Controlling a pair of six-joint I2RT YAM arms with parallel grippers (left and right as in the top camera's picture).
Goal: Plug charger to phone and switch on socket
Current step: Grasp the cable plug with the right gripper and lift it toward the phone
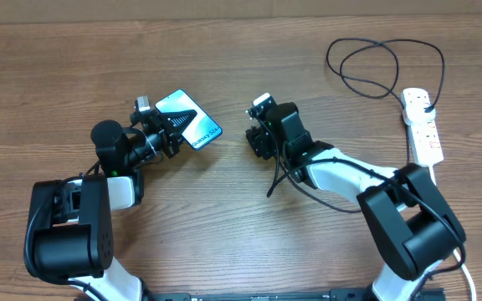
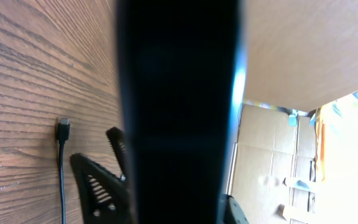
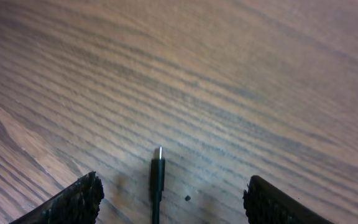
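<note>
2 jaws of the right gripper (image 1: 260,134) stand wide apart, the charger (image 3: 158,180) tip lying loose on the table (image 1: 57,50) between them. Left gripper (image 1: 172,125) clamps the phone (image 1: 199,125). Close squarely just behind the metal tip, then align it with the port. Socket (image 1: 421,125) sits far right.

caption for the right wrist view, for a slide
Charger tip on the wood table, centred in the open right pincer

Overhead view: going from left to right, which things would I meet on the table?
phone → right gripper → socket. The charger stretches across much of this, so it is left out.
</note>
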